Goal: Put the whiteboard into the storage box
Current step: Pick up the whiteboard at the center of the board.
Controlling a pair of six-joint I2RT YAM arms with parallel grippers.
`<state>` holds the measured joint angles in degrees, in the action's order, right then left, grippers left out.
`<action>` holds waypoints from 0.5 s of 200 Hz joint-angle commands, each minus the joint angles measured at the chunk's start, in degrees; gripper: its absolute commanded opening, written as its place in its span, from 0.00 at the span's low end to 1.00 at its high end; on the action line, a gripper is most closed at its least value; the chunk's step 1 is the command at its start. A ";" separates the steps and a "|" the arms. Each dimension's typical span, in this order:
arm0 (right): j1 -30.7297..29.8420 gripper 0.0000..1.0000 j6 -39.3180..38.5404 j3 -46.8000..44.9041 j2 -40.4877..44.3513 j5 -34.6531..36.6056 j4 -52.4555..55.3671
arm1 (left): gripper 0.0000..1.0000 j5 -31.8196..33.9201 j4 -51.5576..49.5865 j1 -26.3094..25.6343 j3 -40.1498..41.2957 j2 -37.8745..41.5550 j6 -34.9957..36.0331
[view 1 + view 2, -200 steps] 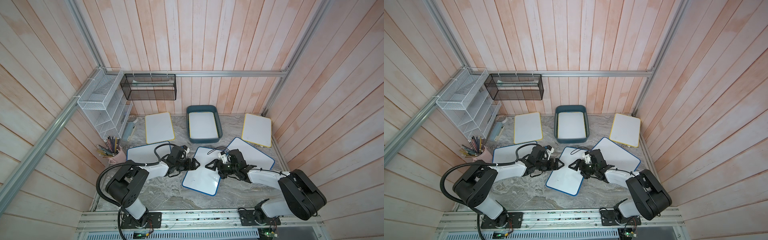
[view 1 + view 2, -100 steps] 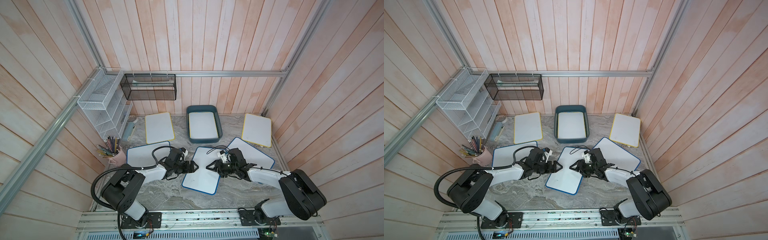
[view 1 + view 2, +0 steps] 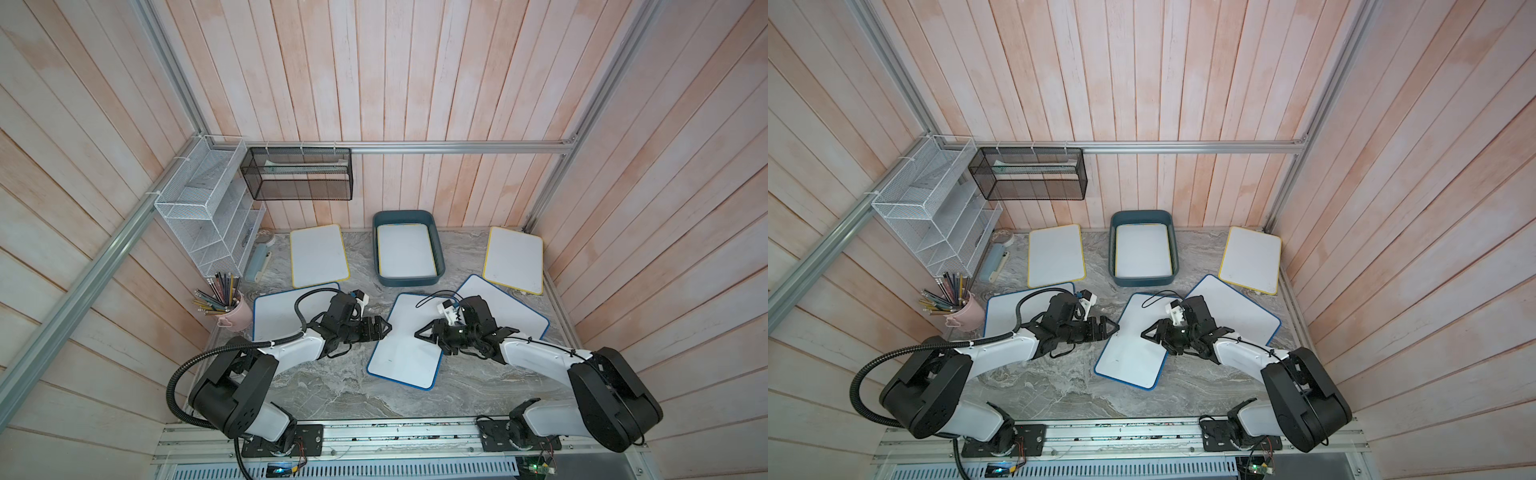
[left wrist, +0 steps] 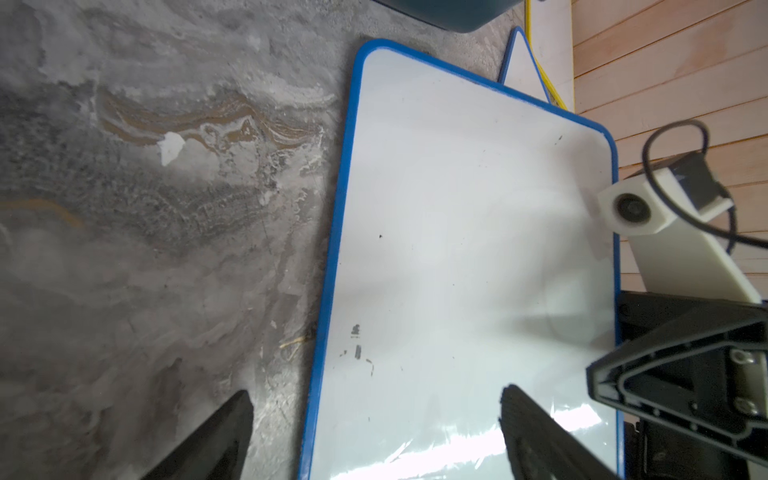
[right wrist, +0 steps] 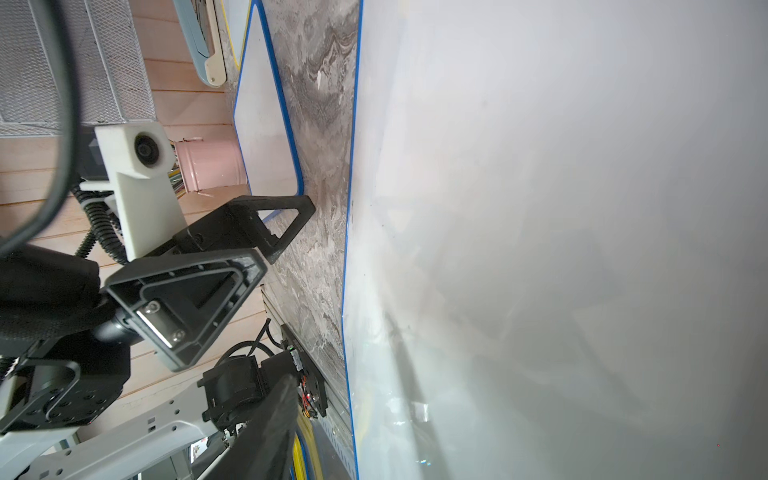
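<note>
Straddling one edge of the whiteboard point(image 3: 405, 336), the left tool point(image 3: 386, 330) gaped open; whether the right tool point(image 3: 419, 334) gripped the opposite edge I could not tell. The whiteboard lay on the bench point(image 3: 332, 386) near the box point(image 3: 409, 281); lifted one-sided, it might slip.

The whiteboard point(image 3: 405, 345) is white with a blue rim, the storage box point(image 3: 409, 281) dark teal, the tabletop point(image 3: 332, 386) grey-veined marble.

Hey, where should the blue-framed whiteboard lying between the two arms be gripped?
Pinch the middle whiteboard by its right-hand long edge, coming level from the right, one jaw over, one under. It lies flat, but that side seems propped on the neighbouring whiteboard, leaving room underneath.
</note>
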<state>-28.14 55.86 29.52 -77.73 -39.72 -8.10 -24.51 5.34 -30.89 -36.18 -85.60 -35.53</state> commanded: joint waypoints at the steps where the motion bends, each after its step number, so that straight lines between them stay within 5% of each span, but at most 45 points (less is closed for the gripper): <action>1: 0.67 0.00 -2.03 0.49 1.53 -0.44 -0.36 | 0.94 0.91 0.93 0.46 -0.01 1.24 1.47; 71: 1.51 0.00 -5.36 1.70 0.68 0.37 2.92 | 0.94 -0.65 4.03 0.92 1.00 1.26 0.50; 84: 1.66 0.08 -5.78 1.84 1.53 1.06 4.17 | 0.94 -0.19 3.97 1.01 1.11 1.51 0.72; 100: 2.03 0.32 -5.93 1.85 2.98 1.47 5.73 | 0.94 -0.18 4.16 1.19 1.20 1.66 0.72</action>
<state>-26.68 52.31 29.54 -77.38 -39.24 -4.51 -24.62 8.19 -30.11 -36.14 -85.17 -35.40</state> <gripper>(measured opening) 0.540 0.942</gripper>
